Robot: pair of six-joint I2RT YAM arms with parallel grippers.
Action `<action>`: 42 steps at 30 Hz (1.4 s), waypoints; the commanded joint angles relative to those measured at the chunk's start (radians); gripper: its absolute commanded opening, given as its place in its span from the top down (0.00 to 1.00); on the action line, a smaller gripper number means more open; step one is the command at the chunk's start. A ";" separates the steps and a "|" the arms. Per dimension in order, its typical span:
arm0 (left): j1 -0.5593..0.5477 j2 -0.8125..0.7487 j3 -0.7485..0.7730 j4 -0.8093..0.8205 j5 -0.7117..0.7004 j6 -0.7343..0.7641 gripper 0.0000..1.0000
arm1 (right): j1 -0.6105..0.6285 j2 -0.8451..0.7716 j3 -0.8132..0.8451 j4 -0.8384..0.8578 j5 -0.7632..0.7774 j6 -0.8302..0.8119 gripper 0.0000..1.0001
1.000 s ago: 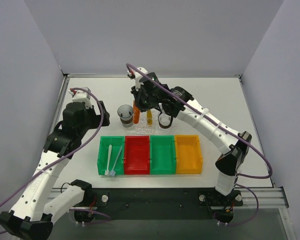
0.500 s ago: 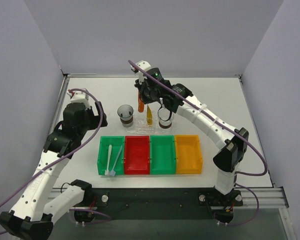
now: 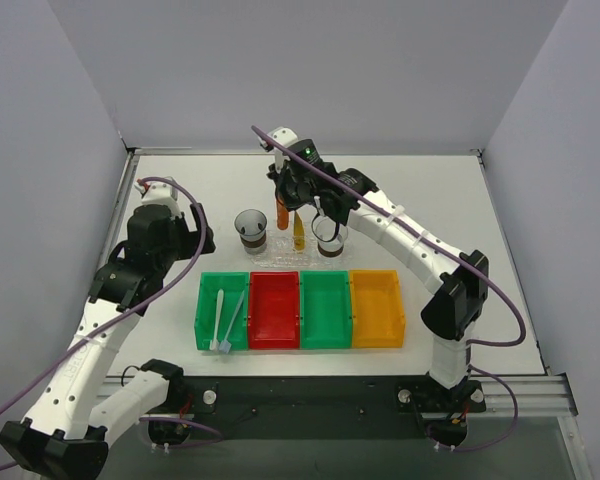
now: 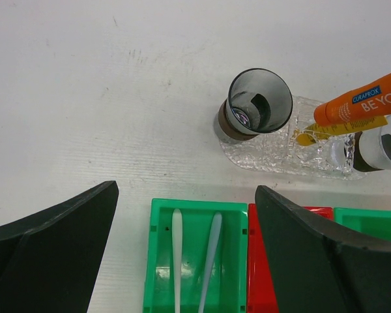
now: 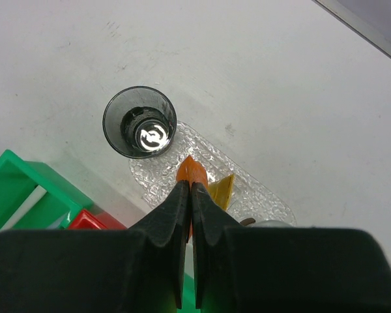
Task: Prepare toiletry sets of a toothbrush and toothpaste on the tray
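My right gripper (image 5: 189, 193) is shut on the orange tube (image 5: 191, 169) and holds it above the clear bumpy tray (image 5: 158, 180); in the top view the gripper (image 3: 287, 197) has the tube (image 3: 281, 214) hanging over the tray's (image 3: 272, 256) left half. The yellow-orange tube (image 3: 298, 233) stands on the tray and also shows in the right wrist view (image 5: 221, 190). The white toothbrush (image 4: 176, 254) and the pale blue toothbrush (image 4: 210, 254) lie in the left green bin (image 4: 158, 261). My left gripper (image 4: 186, 190) is open and empty above that bin.
Two clear cups stand on the tray's ends, one left (image 3: 250, 228) and one right (image 3: 330, 238). Red (image 3: 274, 310), green (image 3: 326, 310) and orange (image 3: 377, 308) bins sit in a row with the left green bin in front of the tray.
My right gripper has kept hold of the orange tube and carried it slightly down and back. The left arm has barely moved.
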 commanded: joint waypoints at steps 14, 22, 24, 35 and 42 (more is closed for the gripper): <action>0.020 0.005 -0.002 0.061 0.036 -0.001 0.03 | -0.003 0.059 0.000 0.070 -0.008 -0.033 1.00; 0.023 0.013 -0.004 0.064 0.039 0.001 0.03 | -0.006 0.068 -0.004 0.066 -0.009 -0.033 1.00; 0.025 0.013 -0.001 0.064 0.040 0.001 0.03 | -0.006 0.063 0.002 0.063 -0.009 -0.033 1.00; 0.034 0.024 -0.009 0.081 0.056 -0.010 0.03 | -0.009 0.014 0.032 0.037 0.001 -0.033 1.00; 0.034 0.031 -0.007 0.087 0.060 -0.013 0.03 | -0.009 0.011 0.035 0.038 0.029 -0.068 1.00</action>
